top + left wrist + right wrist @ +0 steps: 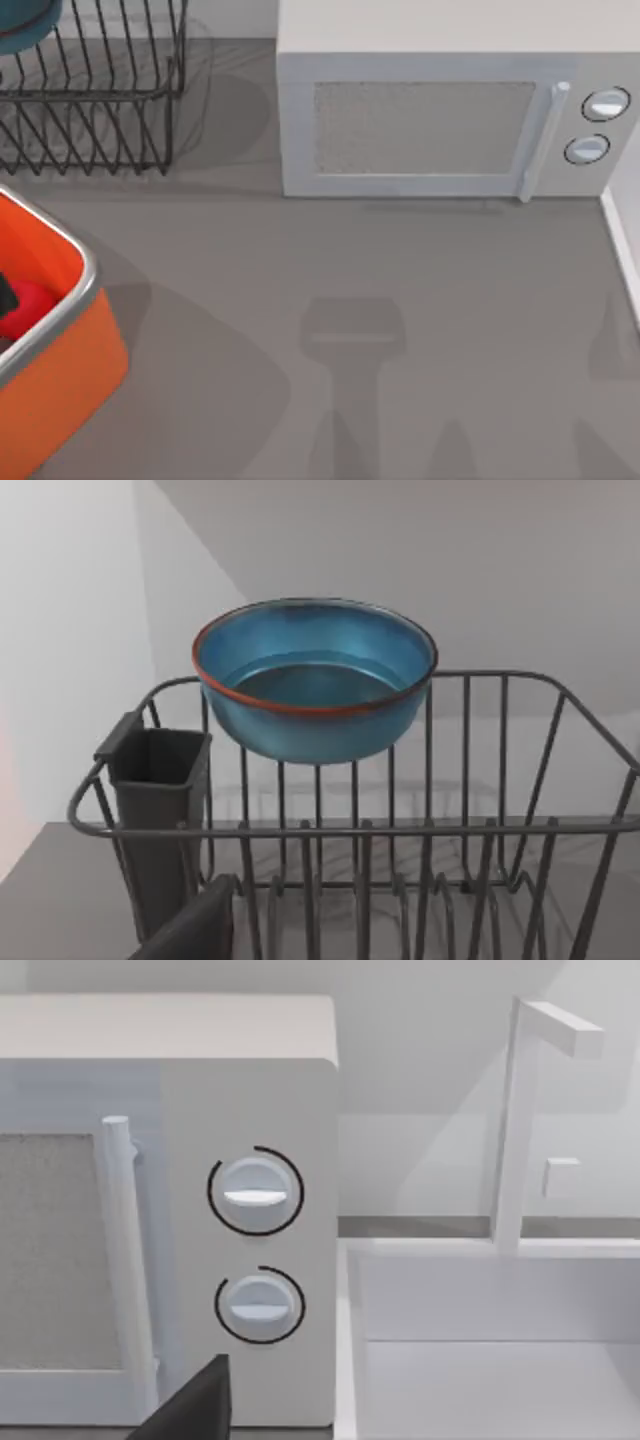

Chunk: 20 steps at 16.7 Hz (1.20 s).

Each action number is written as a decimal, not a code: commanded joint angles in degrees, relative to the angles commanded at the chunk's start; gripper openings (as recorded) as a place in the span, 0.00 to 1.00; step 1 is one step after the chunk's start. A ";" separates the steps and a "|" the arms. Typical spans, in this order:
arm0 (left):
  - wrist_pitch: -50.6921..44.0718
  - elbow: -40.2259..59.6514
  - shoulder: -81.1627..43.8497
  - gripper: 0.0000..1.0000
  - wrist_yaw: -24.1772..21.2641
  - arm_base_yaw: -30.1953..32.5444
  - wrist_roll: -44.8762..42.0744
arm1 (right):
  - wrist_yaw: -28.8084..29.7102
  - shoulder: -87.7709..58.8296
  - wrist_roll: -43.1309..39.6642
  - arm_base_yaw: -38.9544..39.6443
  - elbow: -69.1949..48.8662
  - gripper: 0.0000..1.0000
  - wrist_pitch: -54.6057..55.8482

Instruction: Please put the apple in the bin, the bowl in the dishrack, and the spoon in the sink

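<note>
Above the dishrack [400, 830], beyond the left wrist camera, the bowl [315, 680].

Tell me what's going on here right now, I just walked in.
A two-armed AgileX setup is tidying a kitchen counter. The apple already lies inside the bin at the table's left edge. The bowl sits up at the back of the dishrack, seen from the left wrist camera. The right wrist camera faces the microwave and the sink next to it, which looks bare where visible.
</note>
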State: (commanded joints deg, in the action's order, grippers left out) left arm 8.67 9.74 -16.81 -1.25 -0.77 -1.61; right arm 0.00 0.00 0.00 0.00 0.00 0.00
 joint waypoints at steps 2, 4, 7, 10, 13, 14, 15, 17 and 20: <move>-3.89 -4.36 7.81 1.00 0.51 0.36 0.46 | 0.00 0.00 0.00 0.00 0.00 1.00 0.00; -6.74 -7.55 13.24 1.00 0.92 0.62 1.04 | 0.00 0.00 0.00 0.00 0.00 1.00 0.00; -8.67 -9.74 16.81 1.00 1.25 0.77 1.61 | 0.00 0.00 0.00 0.00 0.00 1.00 0.00; -8.67 -9.74 16.81 1.00 1.25 0.77 1.61 | 0.00 0.00 0.00 0.00 0.00 1.00 0.00; -8.67 -9.74 16.81 1.00 1.25 0.77 1.61 | 0.01 -0.70 -0.45 -0.36 -0.61 1.00 -0.68; -8.67 -9.74 16.81 1.00 1.25 0.77 1.61 | 0.02 -1.93 -1.23 -0.95 -1.65 1.00 -1.86; -8.67 -9.74 16.81 1.00 1.25 0.77 1.61 | 0.01 -3.77 -2.34 -1.78 -3.15 1.00 -3.54; -8.67 -9.74 16.81 1.00 1.25 0.77 1.61 | -0.08 -9.23 -5.37 -4.01 -7.26 1.00 -8.23; -8.67 -9.74 16.81 1.00 1.25 0.77 1.61 | -0.21 -21.91 -11.37 -8.51 -15.21 1.00 -17.84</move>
State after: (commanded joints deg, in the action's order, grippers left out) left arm 0.00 0.00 0.00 0.00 0.00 0.00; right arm -0.21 -21.91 -11.37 -8.51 -15.21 -17.84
